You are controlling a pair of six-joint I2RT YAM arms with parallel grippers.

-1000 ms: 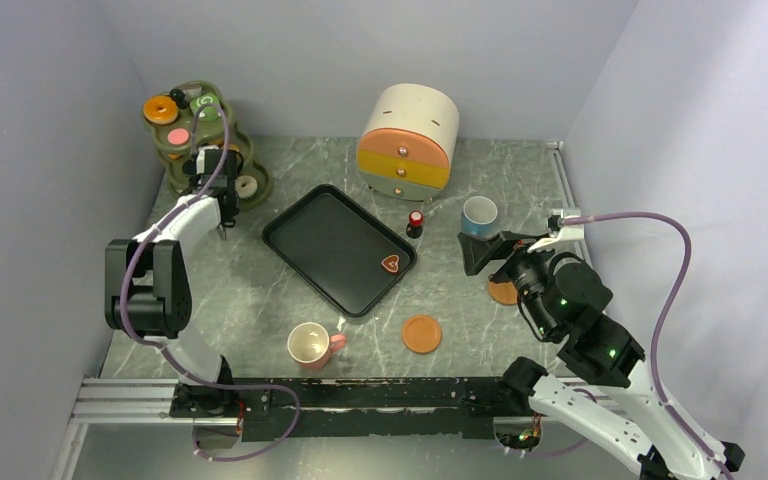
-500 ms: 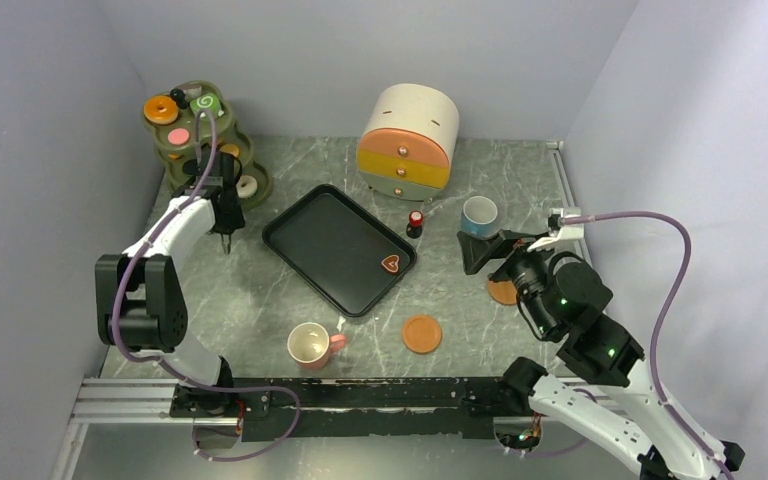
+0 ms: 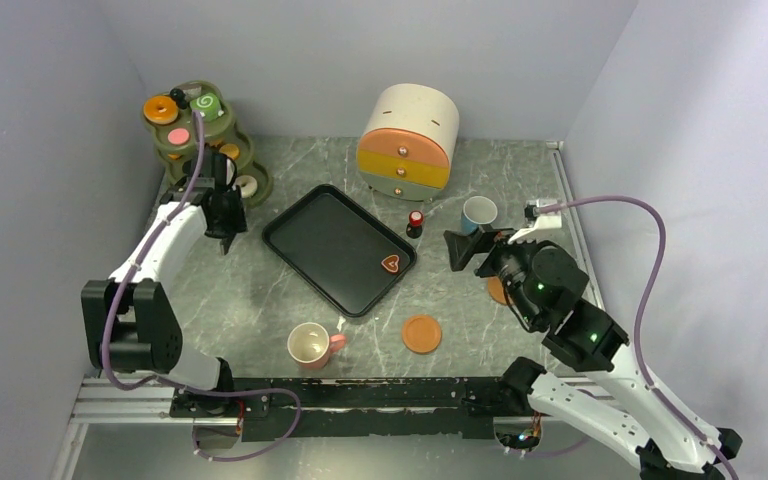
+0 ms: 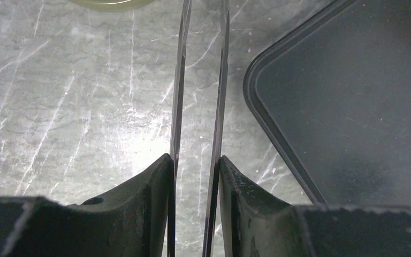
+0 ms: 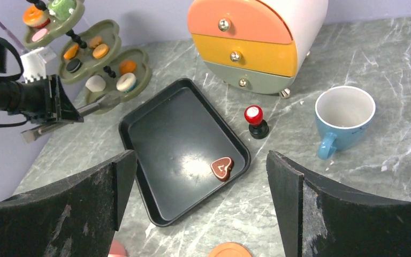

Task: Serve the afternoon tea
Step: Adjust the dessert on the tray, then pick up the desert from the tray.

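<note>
Black tray (image 3: 290,225), rectangular, lying askew at the middle of the marbled table (image 3: 250,300): holds one heart-shaped cookie (image 3: 391,264) in its near right corner, the rest of its floor bare. Olive-green tiered stand (image 3: 222,128), far left corner: top tier carries an orange doughnut (image 3: 160,108), a green swirl roll (image 3: 204,103) and a pink disc (image 3: 178,136); the right wrist view shows the middle tier with two orange cookies (image 5: 100,51) and a dark cookie (image 5: 74,65), and the lowest tier with an orange piece (image 5: 128,67), a white piece (image 5: 96,83) and a white doughnut (image 5: 125,82). Drawer chest (image 3: 408,140), behind the tray: three drawers, all closed, contents unseen. Red-capped piece (image 3: 415,222), upright between chest and tray. Blue cup (image 3: 479,213), upright right of the red-capped piece, nothing inside. Pink cup (image 3: 310,344), upright near the front edge, interior pale and bare. Orange saucer (image 3: 422,334), flat on the table right of the pink cup, nothing on it. Second orange saucer (image 3: 500,292), mostly hidden under the right arm. Left gripper (image 3: 225,240), over bare table between the stand and the tray's left edge: gripping metal tongs, their thin arms a narrow gap apart, nothing between them. Right gripper (image 3: 465,250), raised just right of the tray and near the blue cup: jaws spread wide, released, nothing between them.
</note>
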